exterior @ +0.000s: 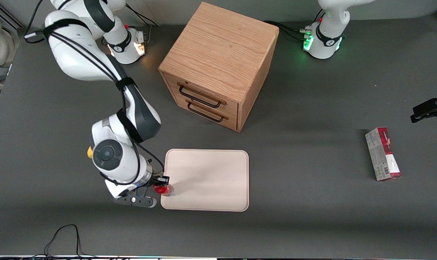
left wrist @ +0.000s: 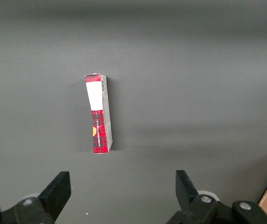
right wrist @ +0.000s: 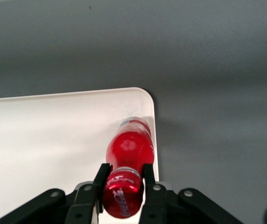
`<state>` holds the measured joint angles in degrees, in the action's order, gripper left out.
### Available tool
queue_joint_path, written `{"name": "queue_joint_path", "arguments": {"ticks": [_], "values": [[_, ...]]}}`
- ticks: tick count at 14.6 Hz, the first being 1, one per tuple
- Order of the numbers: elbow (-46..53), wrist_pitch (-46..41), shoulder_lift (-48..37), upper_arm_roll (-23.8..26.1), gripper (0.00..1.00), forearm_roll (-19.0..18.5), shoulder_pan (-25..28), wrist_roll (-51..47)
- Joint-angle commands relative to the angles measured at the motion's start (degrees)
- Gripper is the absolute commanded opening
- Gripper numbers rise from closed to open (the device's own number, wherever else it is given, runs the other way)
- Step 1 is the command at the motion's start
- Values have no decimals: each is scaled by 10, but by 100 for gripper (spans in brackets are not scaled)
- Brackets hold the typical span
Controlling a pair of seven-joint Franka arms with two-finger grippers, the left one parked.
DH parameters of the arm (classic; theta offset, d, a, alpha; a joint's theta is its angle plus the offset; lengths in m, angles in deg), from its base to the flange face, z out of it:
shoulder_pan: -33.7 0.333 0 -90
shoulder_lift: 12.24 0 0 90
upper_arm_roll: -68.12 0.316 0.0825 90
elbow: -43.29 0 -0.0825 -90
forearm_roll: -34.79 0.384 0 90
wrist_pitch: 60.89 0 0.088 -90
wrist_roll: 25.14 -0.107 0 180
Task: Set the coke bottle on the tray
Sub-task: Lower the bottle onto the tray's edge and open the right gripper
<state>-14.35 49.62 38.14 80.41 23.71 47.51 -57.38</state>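
2 claw fingers [right wrist: 148,179] clamp coke bottle [right wrist: 129,148] at tray [right wrist: 54,140] corner.

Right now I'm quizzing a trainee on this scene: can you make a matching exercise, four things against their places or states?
Things:
1. coke bottle
2. tray
3. red-and-grey carton
4. wooden drawer cabinet

Places or states:
A. lies flat toward the parked arm's end of the table
B. both drawers shut
C. gripped at the neck by the gripper, base at the tray's corner
D. lies nearer the front camera than the cabinet

Pairs: 1-C, 2-D, 3-A, 4-B
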Motion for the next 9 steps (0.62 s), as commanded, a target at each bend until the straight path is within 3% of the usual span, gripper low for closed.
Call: {"name": "queue_joint_path", "arguments": {"ticks": [1, 5, 7, 8, 9], "values": [[26, 15, 12, 0, 0, -15, 7, -15], [25, 30, 20, 0, 3, -15, 6, -17], [16, 37, 23, 0, 23, -15, 6, -17], [14, 39, 23, -1, 54, -15, 7, -18], [12, 39, 23, -1, 96, -15, 7, -19]]}}
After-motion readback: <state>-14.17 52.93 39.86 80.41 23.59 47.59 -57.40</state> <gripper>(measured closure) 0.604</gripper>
